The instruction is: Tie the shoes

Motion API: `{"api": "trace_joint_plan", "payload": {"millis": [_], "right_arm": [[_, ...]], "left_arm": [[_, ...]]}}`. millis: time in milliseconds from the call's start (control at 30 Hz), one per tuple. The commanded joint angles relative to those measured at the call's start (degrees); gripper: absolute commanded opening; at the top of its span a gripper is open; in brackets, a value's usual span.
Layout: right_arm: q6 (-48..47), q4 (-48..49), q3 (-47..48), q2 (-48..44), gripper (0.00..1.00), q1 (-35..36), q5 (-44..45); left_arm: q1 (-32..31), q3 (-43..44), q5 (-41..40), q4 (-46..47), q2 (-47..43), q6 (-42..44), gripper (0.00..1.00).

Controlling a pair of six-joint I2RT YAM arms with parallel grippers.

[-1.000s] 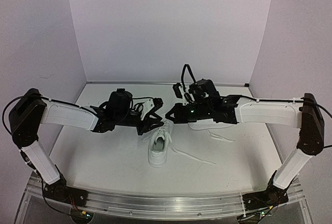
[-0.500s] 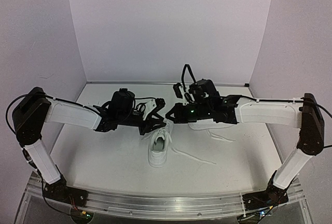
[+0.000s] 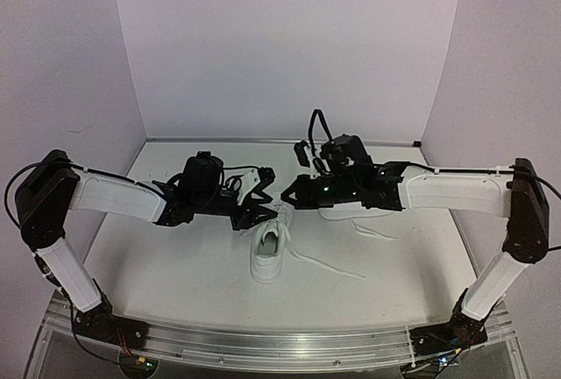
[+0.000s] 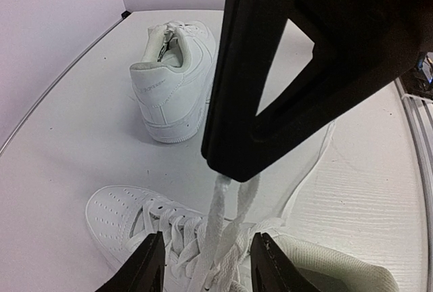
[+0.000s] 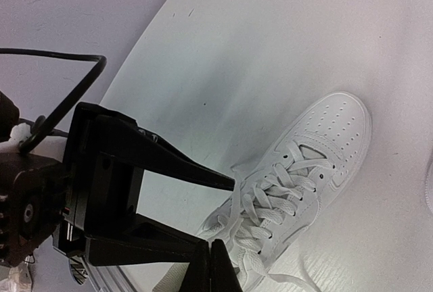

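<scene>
Two white shoes lie mid-table: one (image 3: 267, 254) below both grippers, toe away from me, the other (image 3: 340, 214) partly under my right arm. In the left wrist view the nearer shoe (image 4: 125, 214) is at the bottom and the other shoe (image 4: 172, 82) lies behind it. My right gripper (image 3: 286, 195) is shut on a doubled white lace (image 4: 220, 217) that rises from the nearer shoe's tongue to its fingertips (image 4: 230, 167). My left gripper (image 4: 206, 265) is open, its jaws standing either side of that lace just above the shoe. The right wrist view shows the laced shoe (image 5: 318, 157) and the shut right gripper (image 5: 213, 265).
Loose lace ends (image 3: 329, 265) trail over the white tabletop to the right of the nearer shoe, and more lace (image 3: 372, 232) lies by the other shoe. Purple walls close in the back and sides. A metal rail (image 3: 263, 344) runs along the near edge.
My left arm edged right half a second ago and has come back a little to the left. My right arm and both shoes have not moved.
</scene>
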Motion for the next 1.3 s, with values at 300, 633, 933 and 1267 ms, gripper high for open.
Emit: {"api": "trace_joint_plan", "payload": {"millis": [300,633,933,1267], "right_arm": [[0.8,1.5,0.0,-2.3,0.0,-0.3,1.4],[0.7,1.5,-0.1,-2.2,0.0,-0.4,1.3],[0.8,1.5,-0.2,-2.4,0.0,-0.5,1.4],[1.1,1.0,-1.0,-3.3,0.05,-0.7,0.9]], "left_arm": [[-0.7,4.7,1.6,2.6,2.4,-1.1,0.27],[-1.1,4.1,2.7,2.8,2.5,-1.0,0.37],[-1.0,4.7,1.8,2.1,2.6,-0.6,0.27],[-1.0,5.2,1.9,2.8,3.3,-0.7,0.01]]}}
